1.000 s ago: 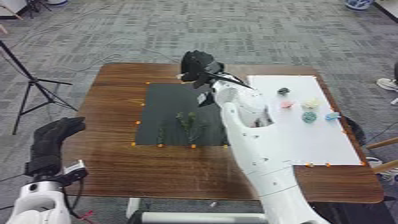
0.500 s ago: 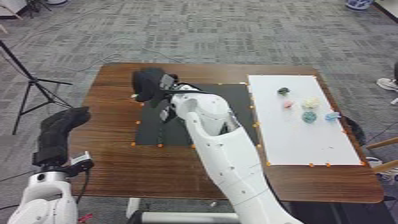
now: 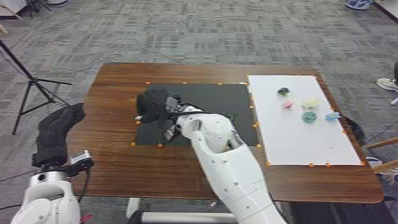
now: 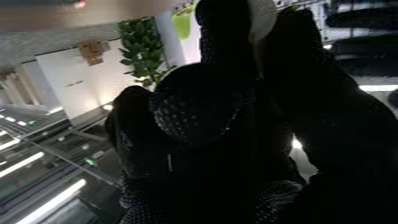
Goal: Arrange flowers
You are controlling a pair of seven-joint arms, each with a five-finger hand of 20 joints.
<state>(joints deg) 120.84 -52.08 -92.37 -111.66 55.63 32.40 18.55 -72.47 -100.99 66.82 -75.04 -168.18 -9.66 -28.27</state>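
In the head view my right hand [image 3: 153, 104] is over the left part of the dark mat [image 3: 213, 92], with a small pale thing [image 3: 139, 118] at its fingertips. My right hand [image 4: 200, 102] has its thumb pressed to the fingers in the right wrist view, and something pale [image 4: 263, 19] shows between them. My forearm and hand hide much of the green stems [image 3: 234, 116]. On the white mat [image 3: 311, 145] lie a dark flower [image 3: 282, 91], a pink one [image 3: 288, 104], a cream one [image 3: 310, 103], a teal one [image 3: 309, 117] and a blue one [image 3: 332, 116]. My left hand [image 3: 60, 122] is open beside the table's left edge.
Orange markers [image 3: 161, 145] line both mats on the brown table [image 3: 160, 172]. A black tripod [image 3: 32, 80] stands on the floor at the left. At the right, a chair [image 3: 384, 165] is close to the table.
My right hand went left across the dark mat, then came nearer along its left side; the pale thing moved with it. My left hand rose a little and shifted slightly.
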